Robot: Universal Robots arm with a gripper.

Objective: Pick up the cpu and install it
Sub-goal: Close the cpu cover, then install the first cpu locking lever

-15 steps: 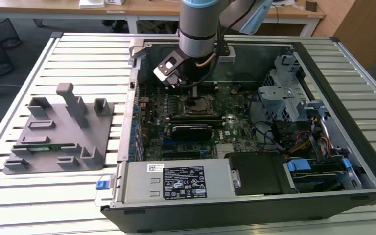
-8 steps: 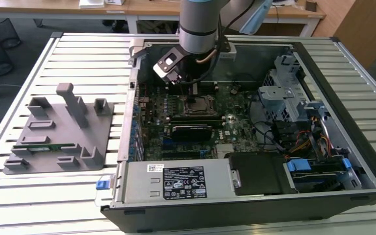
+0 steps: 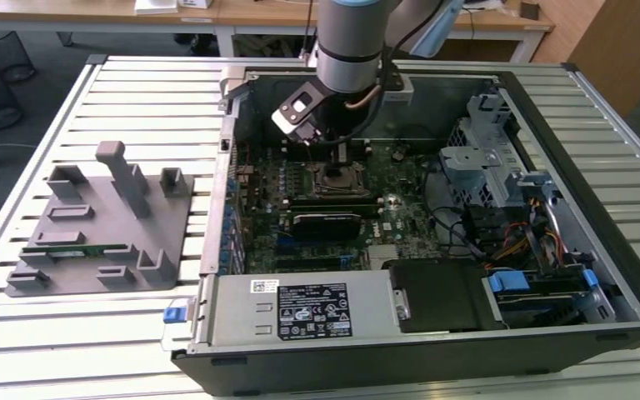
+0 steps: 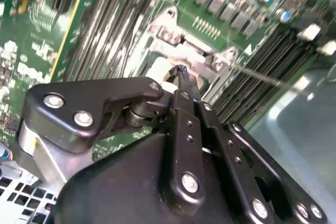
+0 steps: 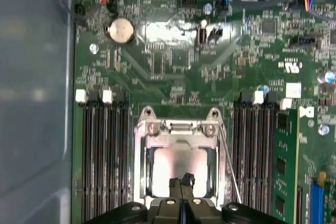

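The cpu (image 5: pixel 176 160), a pale silver square, lies flat inside the metal socket frame (image 5: pixel 178 127) on the green motherboard (image 5: pixel 173 61). My gripper (image 5: pixel 181 181) hangs just over the cpu's near edge, its two black fingers pressed together with nothing between them. In the second wrist view the gripper (image 4: pixel 181 72) points down at the same socket frame (image 4: pixel 173 38). In the exterior view the gripper (image 3: pixel 329 148) hangs inside the open computer case, just above the socket (image 3: pixel 337 177).
Black memory slots (image 5: pixel 102 156) flank the socket, and a thin wire lever (image 5: pixel 229 161) runs beside it. On the exterior view's left a grey fixture (image 3: pixel 97 225) holds a green memory stick (image 3: pixel 70 248). The power supply (image 3: pixel 297 308) and drive cage (image 3: pixel 487 158) crowd the case.
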